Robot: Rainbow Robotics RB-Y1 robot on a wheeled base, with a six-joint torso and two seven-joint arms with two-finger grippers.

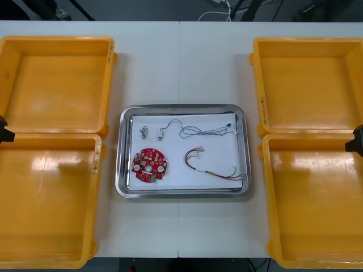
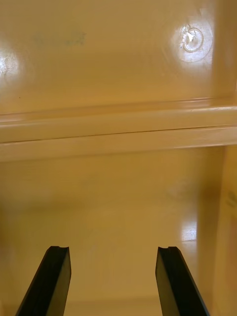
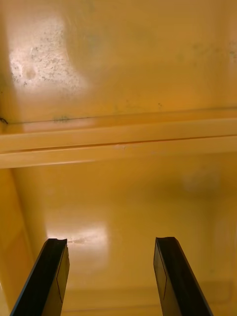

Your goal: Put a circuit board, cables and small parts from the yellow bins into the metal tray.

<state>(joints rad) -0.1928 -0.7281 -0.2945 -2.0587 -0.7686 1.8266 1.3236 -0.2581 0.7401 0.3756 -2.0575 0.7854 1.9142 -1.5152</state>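
Note:
The metal tray (image 1: 126, 190), white inside, sits at the table's middle. In it lie a round red circuit board (image 1: 149, 166), two small metal parts (image 1: 144, 132) (image 1: 161, 135), a twisted blue and white cable (image 1: 205, 131) and a red and yellow cable (image 1: 209, 166). My left gripper (image 3: 112, 276) hangs open over the near left yellow bin's bare floor, and shows at the left edge of the front view (image 1: 4, 131). My right gripper (image 2: 114, 281) is open over the near right bin's floor, at the right edge (image 1: 356, 141). Nothing is between either pair of fingers.
Two yellow bins (image 1: 57, 85) (image 1: 48, 204) stand on the left and two (image 1: 309, 85) (image 1: 317, 204) on the right, all bare inside. The rims where each pair of bins meet (image 3: 118, 140) (image 2: 118, 131) lie just beyond each gripper's fingers. Cables lie on the floor beyond the table's far edge.

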